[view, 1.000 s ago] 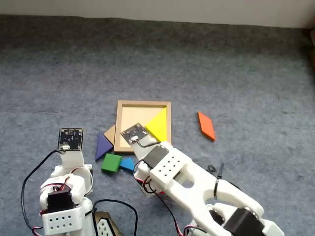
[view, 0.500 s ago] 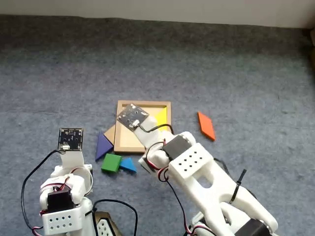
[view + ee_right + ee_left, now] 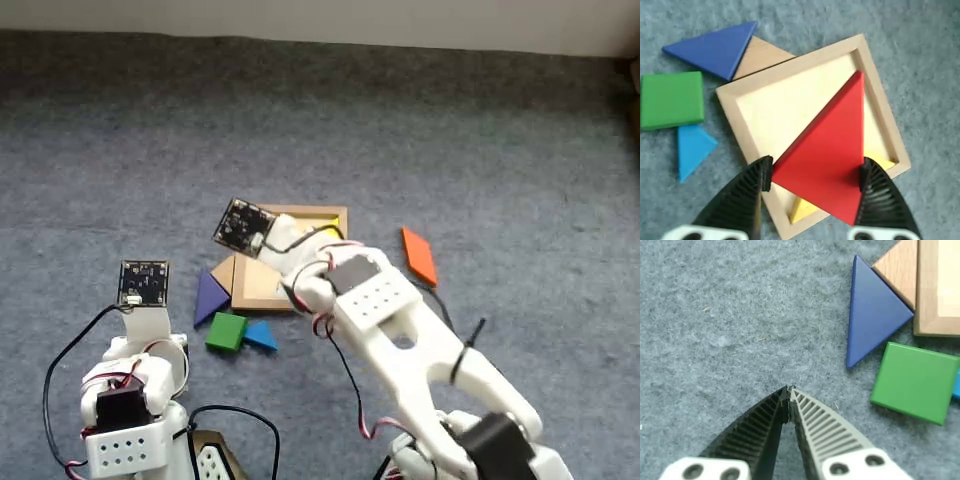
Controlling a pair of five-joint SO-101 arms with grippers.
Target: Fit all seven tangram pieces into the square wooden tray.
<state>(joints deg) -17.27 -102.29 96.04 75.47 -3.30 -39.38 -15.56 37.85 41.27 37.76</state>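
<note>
In the right wrist view my right gripper [image 3: 814,175] is shut on a large red triangle [image 3: 832,150], one finger on each side. The triangle hangs over the square wooden tray [image 3: 790,69] and covers most of a yellow triangle [image 3: 801,211] lying inside it. I cannot tell whether the red piece touches the tray floor. Beside the tray on the carpet lie a dark blue triangle [image 3: 715,47], a plain wooden triangle [image 3: 760,57], a green square [image 3: 671,99] and a small light blue triangle [image 3: 692,147]. My left gripper [image 3: 789,391] is shut and empty, near the dark blue triangle [image 3: 872,310].
An orange parallelogram [image 3: 419,256] lies alone on the grey carpet to the right of the tray [image 3: 322,211]. The right arm [image 3: 375,300] stretches across the tray's right half. The left arm [image 3: 135,400] stands at the front left, close to the green square [image 3: 226,331].
The right arm has swung forward and to the left across the tray, carrying its wrist camera from the near edge to the far left corner. The left arm has not moved.
</note>
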